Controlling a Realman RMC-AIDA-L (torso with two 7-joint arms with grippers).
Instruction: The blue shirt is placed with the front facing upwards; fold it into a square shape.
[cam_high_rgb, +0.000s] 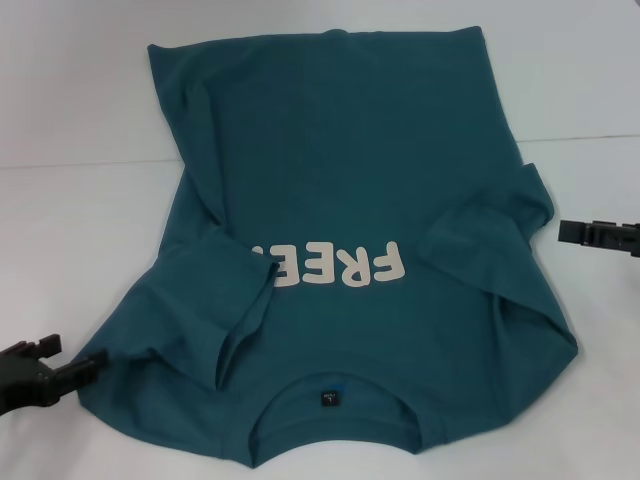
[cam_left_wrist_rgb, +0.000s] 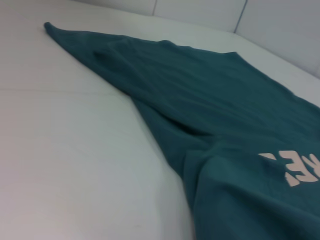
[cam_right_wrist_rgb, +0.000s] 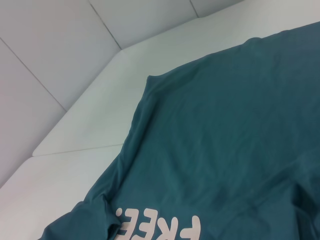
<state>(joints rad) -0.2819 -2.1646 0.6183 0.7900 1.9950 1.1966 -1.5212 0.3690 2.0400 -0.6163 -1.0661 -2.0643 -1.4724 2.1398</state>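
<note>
The blue shirt (cam_high_rgb: 350, 170) lies front up on the white table (cam_high_rgb: 70, 230), collar and small dark neck label (cam_high_rgb: 331, 397) nearest me, hem at the far side. Both sleeves are folded inward: the left sleeve (cam_high_rgb: 215, 290) covers the end of the cream "FREE" letters (cam_high_rgb: 335, 265), and the right sleeve (cam_high_rgb: 490, 240) lies over the chest. My left gripper (cam_high_rgb: 80, 365) sits low at the shirt's near left shoulder corner. Just off the shirt's right edge hovers my right gripper (cam_high_rgb: 566, 233). The wrist views show the shirt (cam_left_wrist_rgb: 225, 110) (cam_right_wrist_rgb: 240, 130) and its letters (cam_left_wrist_rgb: 295, 167) (cam_right_wrist_rgb: 160, 227).
Bare white tabletop (cam_left_wrist_rgb: 75, 150) surrounds the shirt on the left, right and far sides. A seam line crosses the table (cam_high_rgb: 90, 163) behind the shirt's middle. White wall panels (cam_right_wrist_rgb: 60, 45) rise beyond the table's far edge.
</note>
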